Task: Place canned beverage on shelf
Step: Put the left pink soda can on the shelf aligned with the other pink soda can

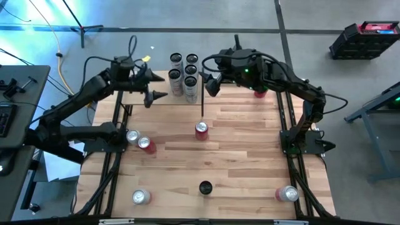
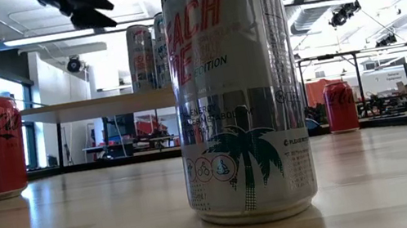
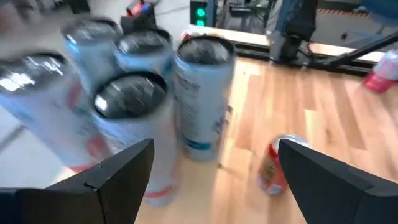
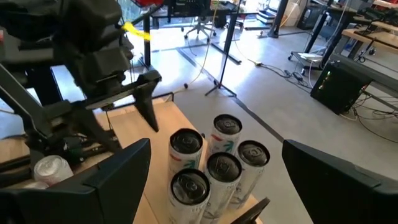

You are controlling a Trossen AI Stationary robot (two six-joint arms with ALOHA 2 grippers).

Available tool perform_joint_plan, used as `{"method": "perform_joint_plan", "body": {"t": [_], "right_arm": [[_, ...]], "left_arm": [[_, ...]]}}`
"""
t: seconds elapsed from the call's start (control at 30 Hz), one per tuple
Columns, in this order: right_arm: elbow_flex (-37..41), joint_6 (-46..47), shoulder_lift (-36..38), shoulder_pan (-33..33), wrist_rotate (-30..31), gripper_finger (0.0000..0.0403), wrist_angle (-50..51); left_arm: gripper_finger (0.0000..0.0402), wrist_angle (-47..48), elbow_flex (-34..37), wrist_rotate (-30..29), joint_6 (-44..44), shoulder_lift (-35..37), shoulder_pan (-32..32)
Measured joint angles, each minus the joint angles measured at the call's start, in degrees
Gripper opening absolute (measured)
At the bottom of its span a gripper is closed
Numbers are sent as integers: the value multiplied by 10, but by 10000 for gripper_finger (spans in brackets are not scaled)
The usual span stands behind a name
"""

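Several tall silver cans stand upright in a cluster on the right end of the shelf, a light-wood board on thin black posts at the table's far side. My left gripper hangs open above the shelf, just left of the cluster, holding nothing; the left wrist view shows the cans ahead of its fingers. My right gripper hovers open just right of the cluster, and its wrist view looks down on the cans. In the low view the shelf carries the cans.
A short red can stands mid-table. Two cans sit at the left, one each near the front left and front right, and a red can far right. A tall can with a black top stands near the front, large in the low view.
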State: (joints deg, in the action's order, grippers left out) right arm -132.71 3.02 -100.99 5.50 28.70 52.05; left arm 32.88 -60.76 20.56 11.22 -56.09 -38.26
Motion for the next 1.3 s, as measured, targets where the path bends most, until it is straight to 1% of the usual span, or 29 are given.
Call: {"method": "perform_joint_plan", "body": {"t": [0.17, 0.23, 0.37, 0.47, 0.6, 0.7, 0.9, 1.1, 1.2, 1.3], "right_arm": [[2, -1, 0, 2, -1, 349, 0], [2, -3, 0, 2, -2, 349, 0], [2, -4, 0, 2, -2, 349, 0], [2, -5, 0, 5, -3, 349, 1], [2, -6, 0, 5, -9, 349, 1], [2, -7, 0, 5, -11, 349, 1], [2, -5, 0, 5, -22, 349, 1], [2, -5, 0, 5, -22, 349, 2], [2, -5, 0, 5, -22, 349, 2], [2, -5, 0, 5, -23, 349, 2]], "left_arm": [[314, -47, 69, 6, -60, 12, 28], [302, -88, 100, 7, -80, 13, 43], [275, -177, 146, 8, -93, 9, 75], [259, -227, 170, -16, -111, -2, 89], [252, -241, 171, -89, -107, -13, 92], [252, -262, 171, -120, -106, -18, 88], [252, -277, 171, -137, -106, -20, 86], [252, -279, 171, -190, -97, -20, 82], [252, -280, 171, -189, -111, -20, 76], [252, -272, 171, -174, -111, -16, 75]]}}
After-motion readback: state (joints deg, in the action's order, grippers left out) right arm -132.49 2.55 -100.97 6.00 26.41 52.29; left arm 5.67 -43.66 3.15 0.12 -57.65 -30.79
